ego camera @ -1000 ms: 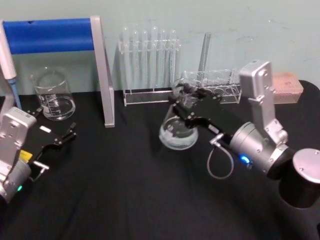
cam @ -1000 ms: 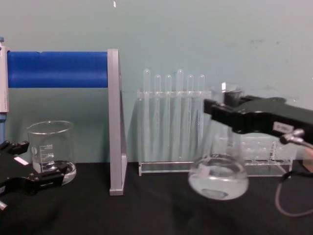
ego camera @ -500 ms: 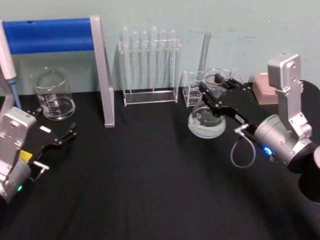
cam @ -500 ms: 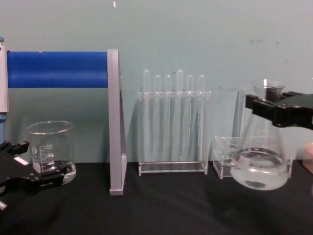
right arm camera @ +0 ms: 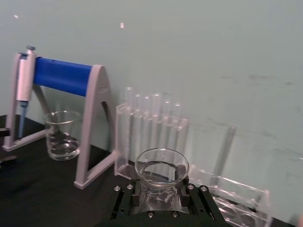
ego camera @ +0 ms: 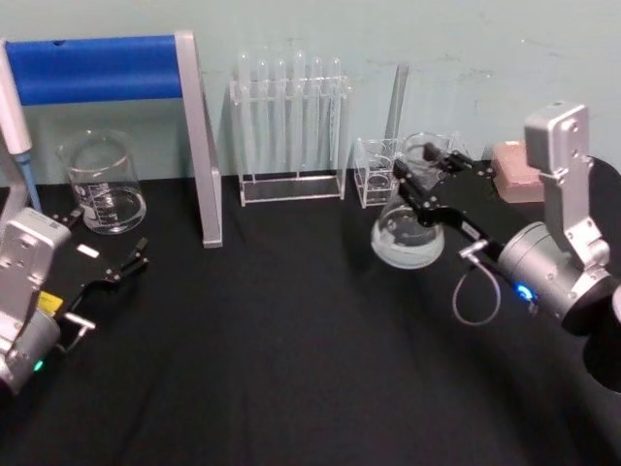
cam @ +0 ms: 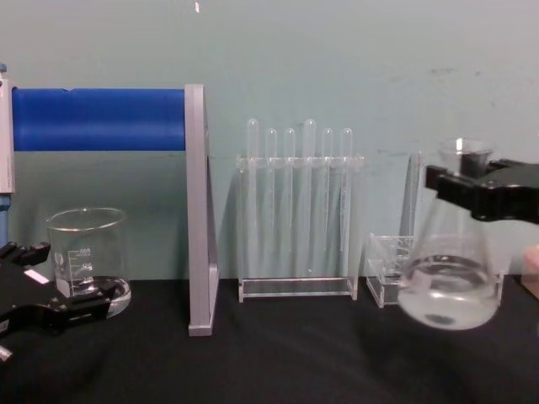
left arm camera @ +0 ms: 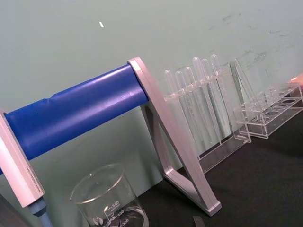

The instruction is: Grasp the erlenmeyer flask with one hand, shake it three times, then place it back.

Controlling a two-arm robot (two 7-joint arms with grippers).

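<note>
The right end effector (ego camera: 425,170) clamps the neck of the roughly upright erlenmeyer flask (ego camera: 408,236), held off the worktop (ego camera: 272,359) at far right (base hanging straight below). The left end effector (ego camera: 102,245) rests spread, near left.

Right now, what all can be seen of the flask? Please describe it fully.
The flask is clear glass, conical, with a wide round base, a narrow neck and a flared open rim. A shallow layer of clear liquid lies in its base. It hangs nearly upright and seems lifted just off the black table, in front of the small clear rack. The right tool is shut on its neck; nothing else touches it.
</note>
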